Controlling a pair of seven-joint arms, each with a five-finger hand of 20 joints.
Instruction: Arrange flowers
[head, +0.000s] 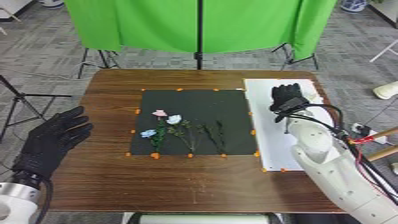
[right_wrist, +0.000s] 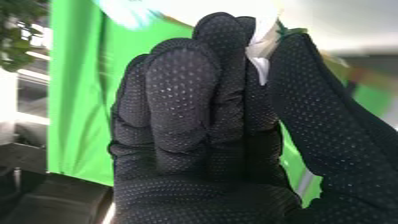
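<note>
A brown table (head: 107, 185) carries a black mat (head: 222, 99) and white sheet (head: 277, 152).

From black mat's (head: 191, 100) centre: can pass toward 12 o'clock, or over brown tabletop (head: 195, 185) at 6 | must skirt flowers (head: 174, 119) from 6 to 10, green sprigs (head: 220, 134) near 5 | blocked at 2 by right hand (head: 286, 97), at 4 by right arm (head: 342, 175), toward 9 by left hand (head: 58, 142)
</note>
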